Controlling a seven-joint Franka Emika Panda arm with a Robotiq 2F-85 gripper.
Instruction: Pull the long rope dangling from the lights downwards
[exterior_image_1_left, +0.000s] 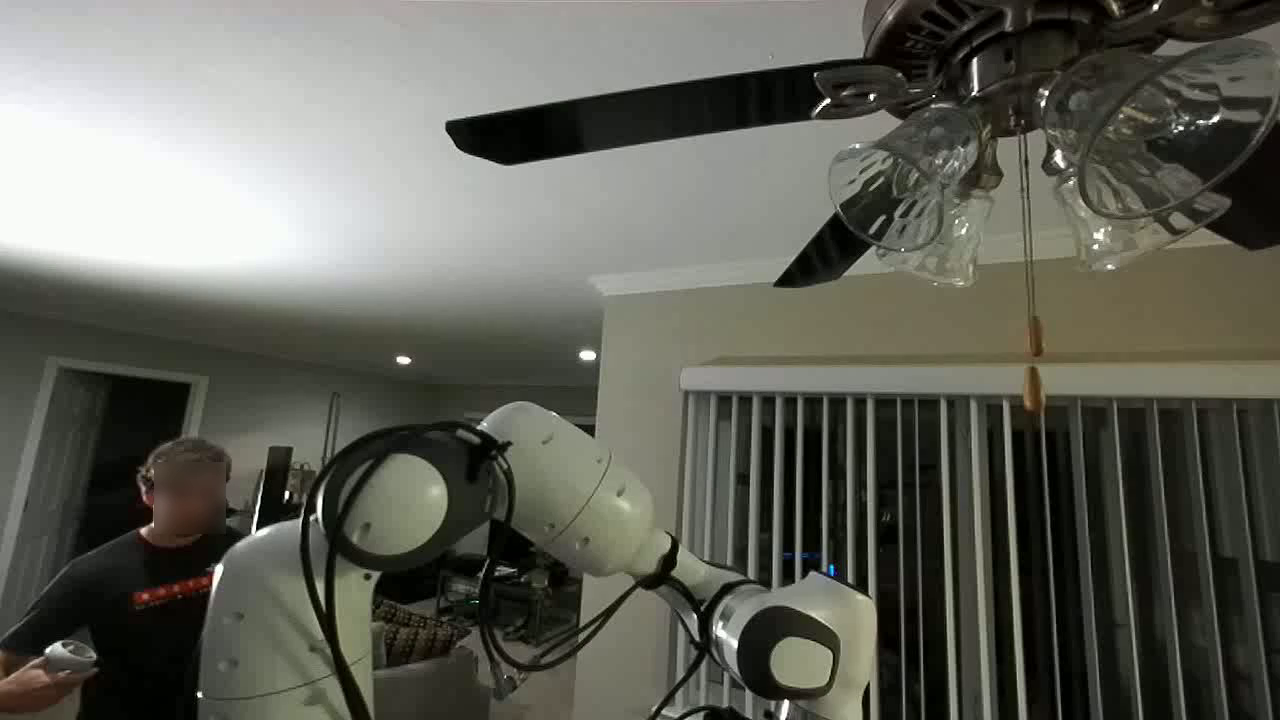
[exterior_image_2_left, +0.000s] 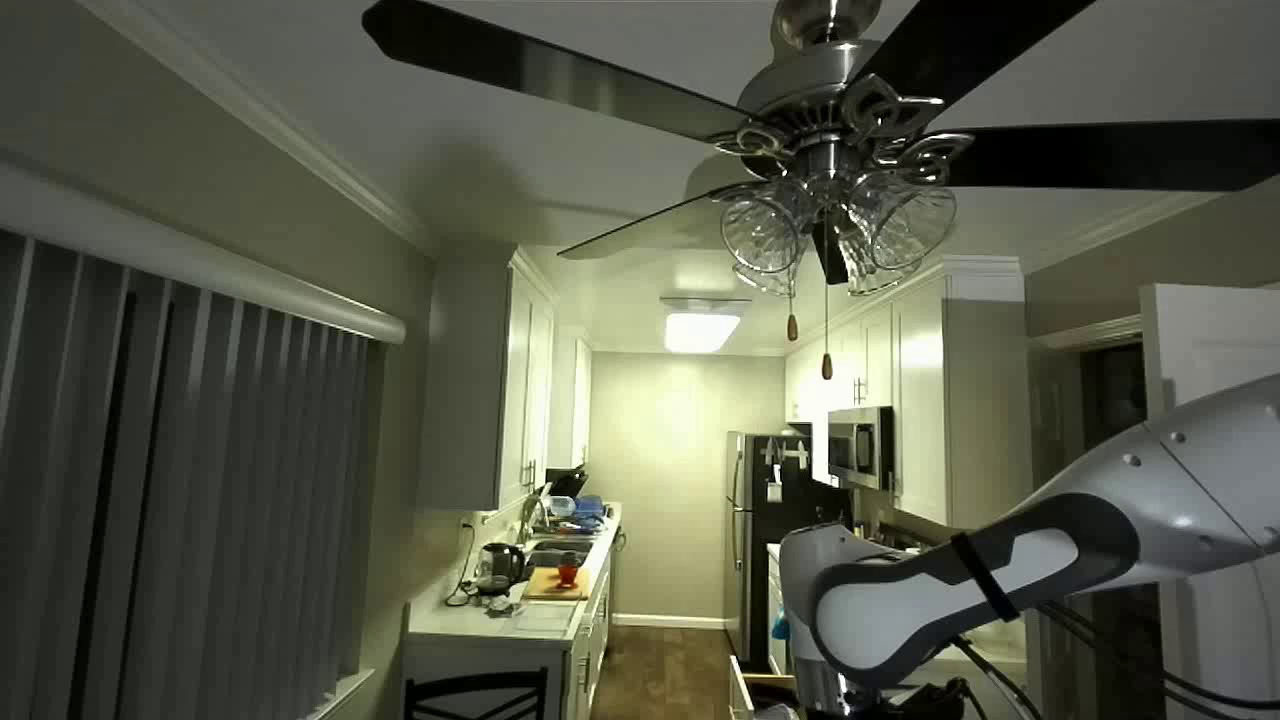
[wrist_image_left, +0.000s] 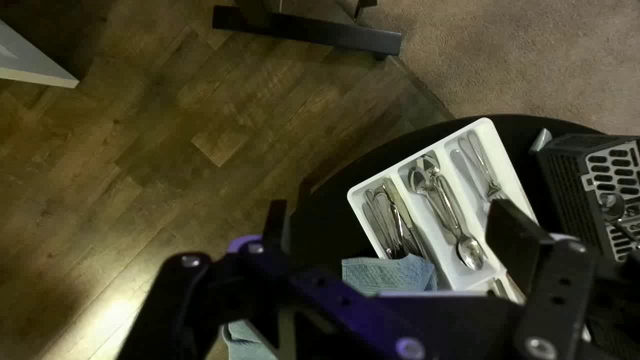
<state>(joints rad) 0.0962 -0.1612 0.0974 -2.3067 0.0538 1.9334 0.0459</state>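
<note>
My end effector (wrist_image_left: 389, 215) is spread wide, its two black fingers (wrist_image_left: 515, 237) well apart, and it has hold of nothing. Down under the end of my arm (exterior_image_1_left: 570, 490) is a round black surface (wrist_image_left: 325, 227). A white tray (wrist_image_left: 506, 167) sits on it with spoons (wrist_image_left: 470, 252) and other silver things. Also under my arm are a blue cloth (wrist_image_left: 387, 272) and a black basket (wrist_image_left: 560, 170).

The long rope (exterior_image_2_left: 826, 318) hangs higher than the end of my arm, well apart from it, in both exterior views. It is very thin, and it has a small orange-brown knob (exterior_image_2_left: 827, 367) at the bottom. A shorter rope (exterior_image_2_left: 792, 326) with the same kind of knob hangs there too. Even higher over my arm are the lights (exterior_image_1_left: 895, 195), like clear glass bells. The fan (exterior_image_2_left: 815, 85), with its long dark blades (exterior_image_1_left: 640, 115), is up above my arm too.

In an exterior view, a man (exterior_image_1_left: 115, 630) is behind my arm, and he holds a small white thing (exterior_image_1_left: 70, 655). Across from my arm, tall blinds (exterior_image_2_left: 240, 480) hang down. Past my arm are a microwave (exterior_image_2_left: 858, 447) and then, farther off, a dark fridge (exterior_image_2_left: 768, 515).
</note>
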